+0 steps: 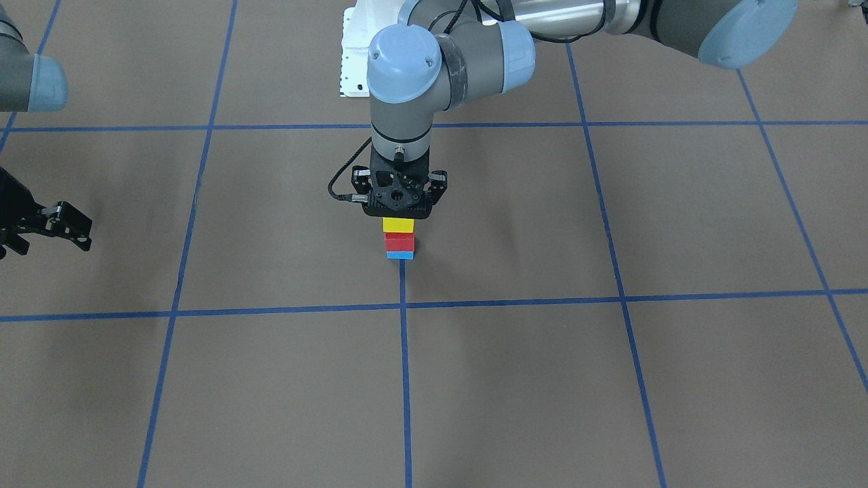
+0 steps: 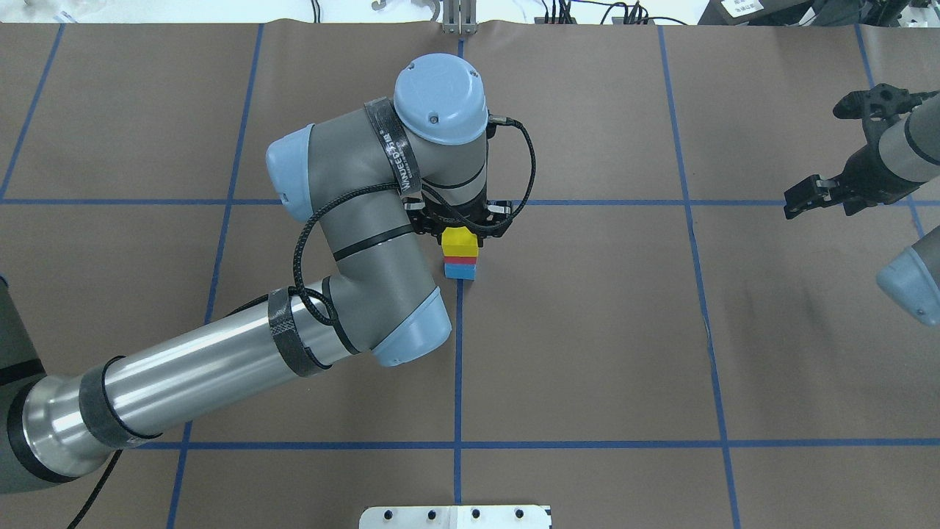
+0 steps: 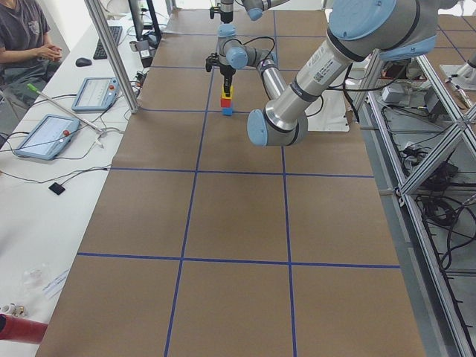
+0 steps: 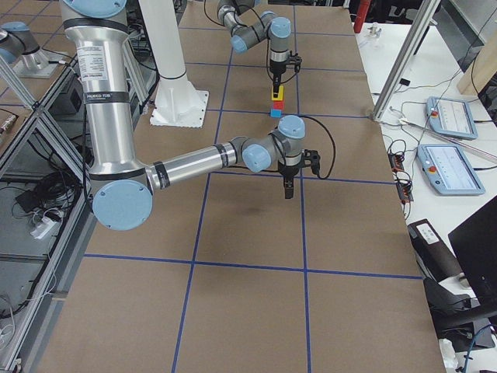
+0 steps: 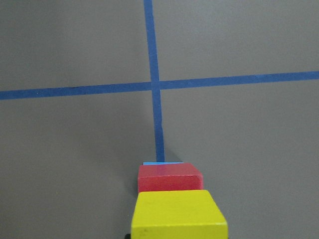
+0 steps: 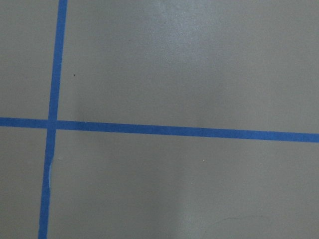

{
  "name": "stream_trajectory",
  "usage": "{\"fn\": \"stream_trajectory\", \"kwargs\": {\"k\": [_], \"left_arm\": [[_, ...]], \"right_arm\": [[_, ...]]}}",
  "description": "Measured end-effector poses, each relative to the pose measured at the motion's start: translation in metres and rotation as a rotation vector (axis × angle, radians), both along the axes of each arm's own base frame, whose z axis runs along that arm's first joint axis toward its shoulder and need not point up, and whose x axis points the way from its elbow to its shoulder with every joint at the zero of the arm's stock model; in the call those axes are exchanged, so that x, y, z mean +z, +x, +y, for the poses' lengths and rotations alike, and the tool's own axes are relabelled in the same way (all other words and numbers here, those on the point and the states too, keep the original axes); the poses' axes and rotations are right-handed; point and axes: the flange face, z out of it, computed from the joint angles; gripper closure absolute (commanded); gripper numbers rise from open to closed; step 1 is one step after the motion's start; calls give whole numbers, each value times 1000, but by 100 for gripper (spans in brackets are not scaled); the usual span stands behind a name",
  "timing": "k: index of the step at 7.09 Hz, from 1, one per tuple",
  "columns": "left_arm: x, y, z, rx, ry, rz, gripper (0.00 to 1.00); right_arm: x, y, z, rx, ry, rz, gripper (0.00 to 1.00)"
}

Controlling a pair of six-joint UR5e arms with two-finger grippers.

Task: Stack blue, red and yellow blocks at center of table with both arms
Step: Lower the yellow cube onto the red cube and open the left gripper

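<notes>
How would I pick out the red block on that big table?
Look at the brown table with blue tape lines; near its centre, a gripper hangs over a little stack of three blocks. The red block is the middle one, with the yellow block on top and the blue block beneath it.

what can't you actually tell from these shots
- Left gripper grip on the yellow block: fingertips hidden under its own body, front and overhead; too small in side views.
- Blue block: left wrist view, nearly all behind the red block.
- Right gripper jaws: cut by the front view's left edge, foreshortened overhead.
</notes>
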Motion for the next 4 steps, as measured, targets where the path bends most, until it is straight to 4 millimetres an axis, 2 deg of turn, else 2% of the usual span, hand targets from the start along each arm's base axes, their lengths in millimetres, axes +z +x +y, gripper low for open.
{"fn": "stream_trajectory", "kwargs": {"k": [4], "left_arm": [[1,3,-4,-10,-12,-5,100]], "right_arm": [[3,0,-1,2,-6,4,0]]}}
